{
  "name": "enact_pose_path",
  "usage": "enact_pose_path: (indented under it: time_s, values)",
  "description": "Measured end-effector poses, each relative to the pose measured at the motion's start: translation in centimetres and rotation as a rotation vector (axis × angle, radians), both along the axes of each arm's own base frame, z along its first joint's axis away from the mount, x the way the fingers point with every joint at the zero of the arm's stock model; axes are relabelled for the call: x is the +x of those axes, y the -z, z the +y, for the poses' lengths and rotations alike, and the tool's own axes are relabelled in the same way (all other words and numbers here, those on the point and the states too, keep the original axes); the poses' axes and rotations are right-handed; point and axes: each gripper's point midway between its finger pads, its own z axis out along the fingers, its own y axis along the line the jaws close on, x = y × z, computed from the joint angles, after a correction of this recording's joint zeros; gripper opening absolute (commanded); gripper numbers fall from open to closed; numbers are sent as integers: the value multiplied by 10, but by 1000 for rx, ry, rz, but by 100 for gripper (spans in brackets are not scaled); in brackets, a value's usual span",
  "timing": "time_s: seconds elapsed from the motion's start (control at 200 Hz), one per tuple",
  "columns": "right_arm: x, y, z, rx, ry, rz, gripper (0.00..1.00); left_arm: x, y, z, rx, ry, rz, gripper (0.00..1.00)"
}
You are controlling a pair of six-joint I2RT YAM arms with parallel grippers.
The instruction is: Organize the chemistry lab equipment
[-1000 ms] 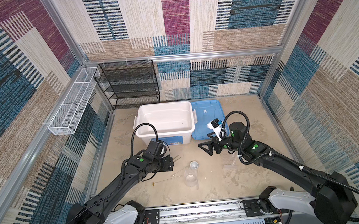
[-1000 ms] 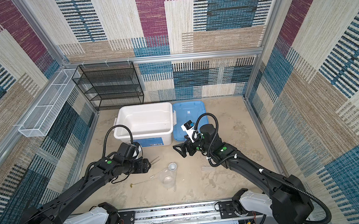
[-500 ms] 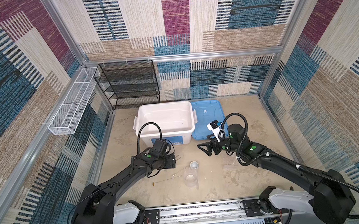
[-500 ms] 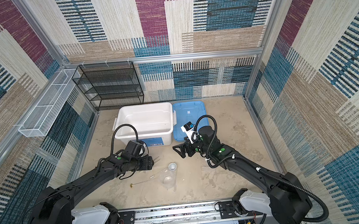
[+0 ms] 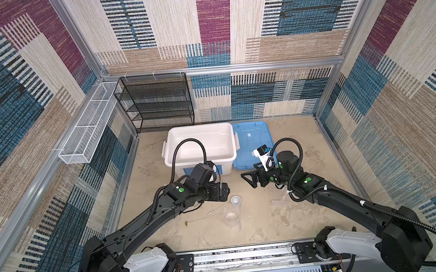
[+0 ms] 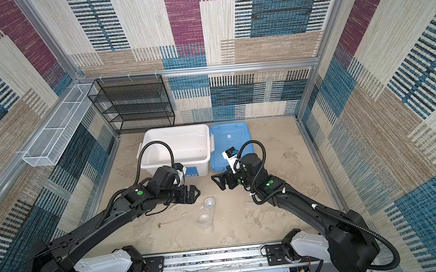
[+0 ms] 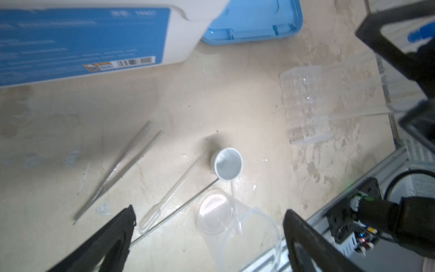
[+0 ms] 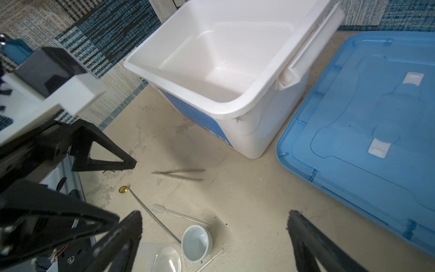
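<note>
1. In both top views the left gripper [image 5: 223,191] hovers low over the tan table [image 5: 304,146], just in front of the white bin [image 5: 199,143], its fingers spread wide with nothing between them. The right gripper [image 5: 250,180] hangs near the front edge of the blue lid [image 5: 251,144], likewise spread wide and empty. Between the two arms a small white cup [image 5: 235,200] stands upright, and just nearer the robot base stands the clear beaker [image 5: 231,215]. A thin metal rod [image 6: 176,219] with a brass-coloured end lies left of the beaker. The black mesh shelf [image 6: 135,103] stands against the back wall.

2. In the left wrist view the fingers [image 7: 113,235] are far apart and empty. The metal tweezers [image 7: 117,169] lie flat on the table, a clear pipette [image 7: 169,195] lies between them and the cup [image 7: 228,163], and the beaker [image 7: 235,223] stands beside the cup. The clear tube rack [image 7: 306,103] rests well apart from these, near the right gripper.

3. In the right wrist view the fingers [image 8: 313,240] stand wide, holding nothing. The tweezers [image 8: 181,174] lie in front of the bin [image 8: 235,66]; the rod [image 8: 150,214] and pipette [image 8: 179,215] lie nearer the cup [image 8: 196,243].
</note>
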Motion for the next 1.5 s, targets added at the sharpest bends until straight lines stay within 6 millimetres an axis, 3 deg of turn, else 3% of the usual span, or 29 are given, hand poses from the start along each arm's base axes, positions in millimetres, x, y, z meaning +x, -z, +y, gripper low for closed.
enact_pose_path:
  time_s: [0.18, 0.341, 0.726, 0.977, 1.502]
  values:
    - [-2, 2, -9, -4, 44, 12, 99, -43, 12, -27, 41, 121, 69, 99]
    - [-4, 6, -11, -6, 57, 39, 99, -55, 28, -31, 109, 141, 92, 100]
    - [-6, 13, -12, -9, 63, 67, 99, -59, 46, -46, 215, 175, 81, 100]
    - [-7, 15, -12, -4, 67, 77, 99, -60, 60, -40, 356, 178, 58, 100]
    - [-7, 24, -11, -12, 70, 105, 99, -61, 68, -37, 406, 164, 75, 87]
